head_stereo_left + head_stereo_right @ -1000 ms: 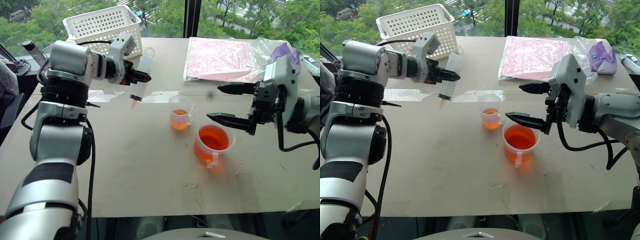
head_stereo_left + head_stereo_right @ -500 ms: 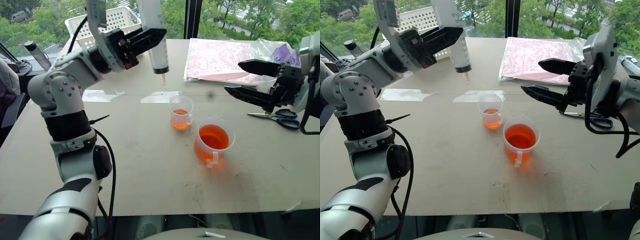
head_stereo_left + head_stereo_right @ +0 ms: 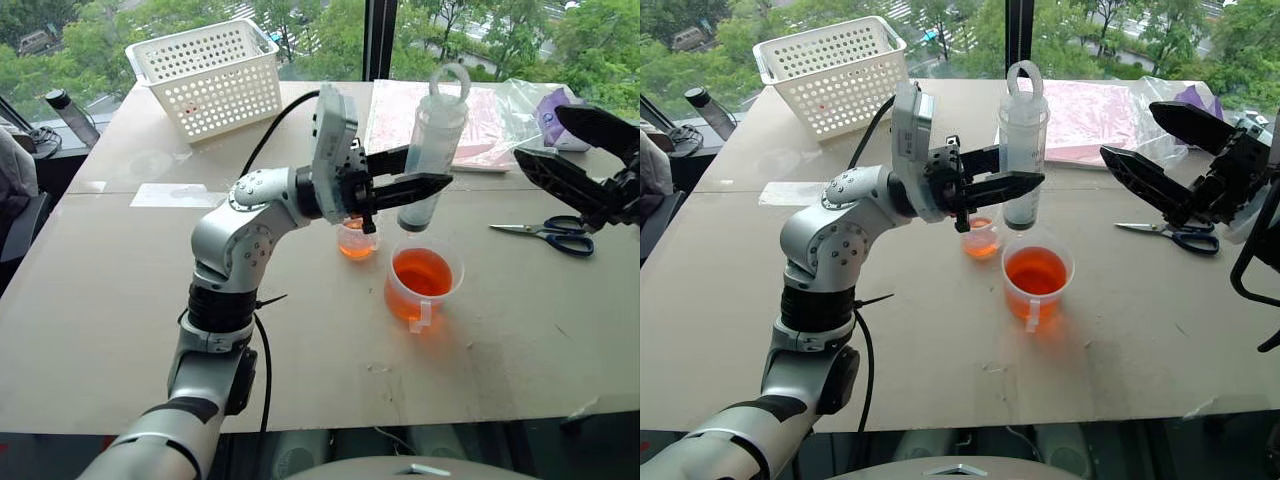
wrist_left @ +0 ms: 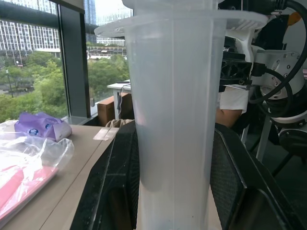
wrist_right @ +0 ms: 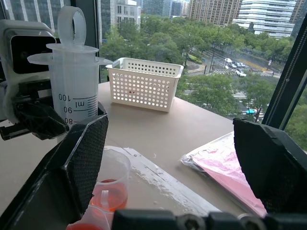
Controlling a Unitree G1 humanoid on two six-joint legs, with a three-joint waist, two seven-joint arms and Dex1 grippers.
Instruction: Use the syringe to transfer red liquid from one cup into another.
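The left gripper (image 3: 425,184) is clamped on the syringe (image 3: 430,160), holding it upright, tip down, just above the beaker (image 3: 424,285) of red liquid (image 3: 424,274), apparently lined up for a draw. The smaller cup (image 3: 355,241) waits just beside the beaker on the table (image 3: 120,300). The right gripper (image 3: 580,160) hangs released off to the side, jaws wide, likely ready for the plunger ring.

Worktop (image 3: 120,300), tan: beaker (image 3: 424,285) and cup (image 3: 357,240) (both holding red liquid), basket (image 3: 208,75), scissors (image 3: 550,236), pink bag (image 3: 1090,115).

A beige table (image 3: 120,300) stands before tall windows (image 3: 480,30) showing daylit green trees (image 5: 158,45) and city buildings (image 5: 268,14).
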